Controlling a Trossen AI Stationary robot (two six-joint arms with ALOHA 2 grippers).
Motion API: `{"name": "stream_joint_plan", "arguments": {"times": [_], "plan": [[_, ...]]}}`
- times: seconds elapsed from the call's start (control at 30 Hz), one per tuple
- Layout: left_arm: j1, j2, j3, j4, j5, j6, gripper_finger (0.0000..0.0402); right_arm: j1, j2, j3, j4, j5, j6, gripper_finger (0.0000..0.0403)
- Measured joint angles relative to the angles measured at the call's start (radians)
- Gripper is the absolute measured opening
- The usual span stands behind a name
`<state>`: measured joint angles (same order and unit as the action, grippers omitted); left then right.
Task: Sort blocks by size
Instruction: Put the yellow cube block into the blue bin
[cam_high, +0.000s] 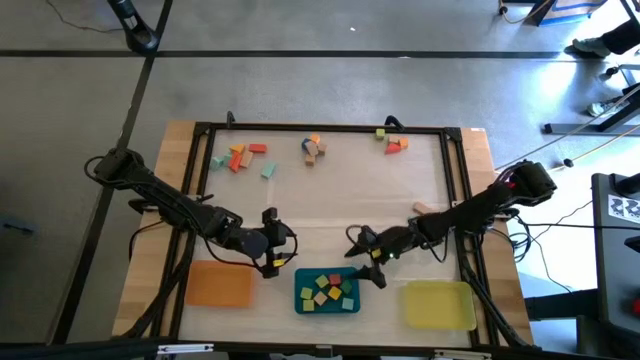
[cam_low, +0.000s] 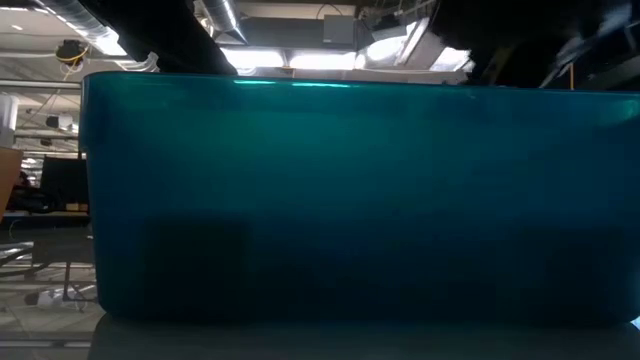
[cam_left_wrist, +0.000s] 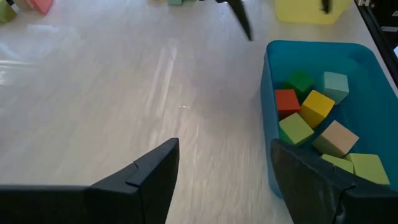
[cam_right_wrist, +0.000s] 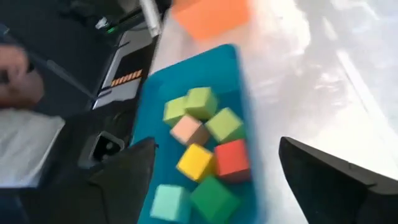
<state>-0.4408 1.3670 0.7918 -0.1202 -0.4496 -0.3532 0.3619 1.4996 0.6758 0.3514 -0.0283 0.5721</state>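
Right gripper (cam_high: 372, 262) open, empty above teal tray (cam_high: 301, 303); lift clear before fetching next of the blocks (cam_high: 314, 148).

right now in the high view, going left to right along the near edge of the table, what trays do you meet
orange tray → teal tray, holding blocks → yellow tray

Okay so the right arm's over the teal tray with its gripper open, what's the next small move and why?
Probably lift the right gripper clear and swing it toward the loose blocks at the far edge. Its fingers stand wide and empty over the teal tray, which already holds several cubes, while the yellow tray looks empty.
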Motion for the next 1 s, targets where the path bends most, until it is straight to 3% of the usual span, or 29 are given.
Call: {"name": "stream_joint_plan", "arguments": {"times": [0.17, 0.5, 0.77, 1.0], "plan": [[0.0, 0.0, 0.0, 0.0, 0.0, 0.0, 0.0237, -0.087, -0.042, 0.0, -0.088, 0.013, 0.004, 0.0339], [0.0, 0.0, 0.0, -0.002, 0.0, 0.0, 0.0237, -0.387, -0.169, 0.0, -0.359, 0.23, -0.001, 0.034], [0.0, 0.0, 0.0, -0.004, 0.0, 0.001, 0.0237, -0.658, -0.157, 0.0, -0.567, 0.355, -0.034, 0.034], [0.0, 0.0, 0.0, -0.004, 0.0, 0.001, 0.0237, -0.801, -0.104, 0.0, -0.527, 0.388, -0.061, 0.034]]}}
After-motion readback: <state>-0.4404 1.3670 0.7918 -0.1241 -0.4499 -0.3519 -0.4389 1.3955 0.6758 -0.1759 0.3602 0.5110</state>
